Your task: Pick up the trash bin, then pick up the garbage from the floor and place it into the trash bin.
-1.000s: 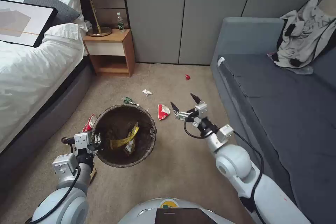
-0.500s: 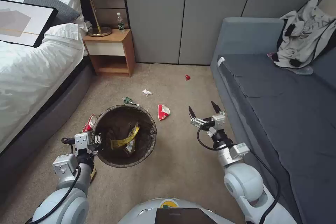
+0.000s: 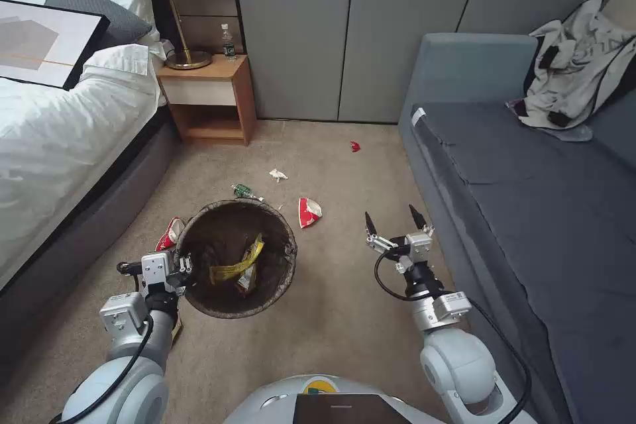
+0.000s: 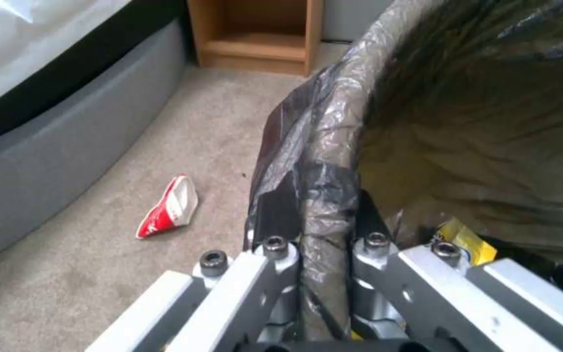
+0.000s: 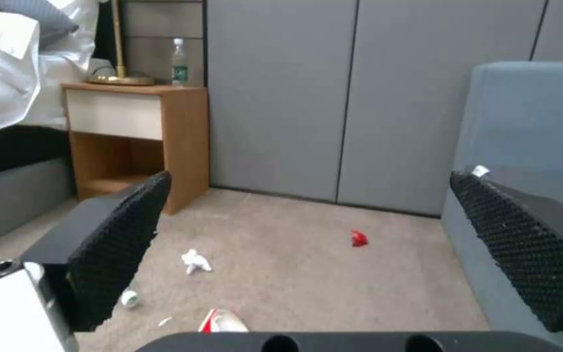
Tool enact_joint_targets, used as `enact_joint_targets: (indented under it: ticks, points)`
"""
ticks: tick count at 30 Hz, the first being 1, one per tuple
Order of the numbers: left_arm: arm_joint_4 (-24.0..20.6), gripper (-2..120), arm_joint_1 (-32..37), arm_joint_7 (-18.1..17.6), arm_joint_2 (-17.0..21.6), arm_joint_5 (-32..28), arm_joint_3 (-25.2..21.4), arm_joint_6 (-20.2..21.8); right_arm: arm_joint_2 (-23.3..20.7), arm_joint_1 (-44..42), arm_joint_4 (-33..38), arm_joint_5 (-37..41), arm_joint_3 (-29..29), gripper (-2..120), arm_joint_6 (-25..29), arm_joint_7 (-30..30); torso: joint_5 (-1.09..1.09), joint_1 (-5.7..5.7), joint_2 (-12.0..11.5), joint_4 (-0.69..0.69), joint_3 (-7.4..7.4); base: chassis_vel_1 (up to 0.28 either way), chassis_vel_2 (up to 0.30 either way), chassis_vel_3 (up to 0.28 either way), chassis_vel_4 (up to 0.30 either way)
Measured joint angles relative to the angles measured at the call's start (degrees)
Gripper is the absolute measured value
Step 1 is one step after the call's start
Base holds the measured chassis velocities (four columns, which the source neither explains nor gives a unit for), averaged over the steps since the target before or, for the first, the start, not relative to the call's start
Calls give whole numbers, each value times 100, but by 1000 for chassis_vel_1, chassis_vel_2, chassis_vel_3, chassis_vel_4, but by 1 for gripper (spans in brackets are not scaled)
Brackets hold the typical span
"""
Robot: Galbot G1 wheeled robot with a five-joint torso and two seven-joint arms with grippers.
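The left gripper (image 4: pixel 324 254) had its fingers clamped on the bag-lined rim of the trash bin (image 3: pixel 199 301), holding it just above the carpet between bed and sofa, a yellow wrapper (image 3: pixel 236 265) already lying inside. The right gripper (image 3: pixel 394 224) hovered empty with fingers spread wide beside the sofa (image 3: pixel 530 199), and a red-and-white wrapper (image 3: pixel 309 211) lay on the floor (image 3: pixel 344 318) between it and the bin. To take that wrapper cleanly, I'd judge, the open fingers should drop straight over it, straddle its crumpled middle and press into the carpet before closing, while the bin stays level.
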Motion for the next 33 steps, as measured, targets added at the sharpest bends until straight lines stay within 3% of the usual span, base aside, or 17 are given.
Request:
enact_joint_targets:
  ticks: [33]
  points:
    - [0, 3, 17, 1, -12, 18, 11, -15, -111, 83, -8, 251, -17, 100, -76, 52, 0, 0, 0, -1, 0, -34, 33, 34, -36]
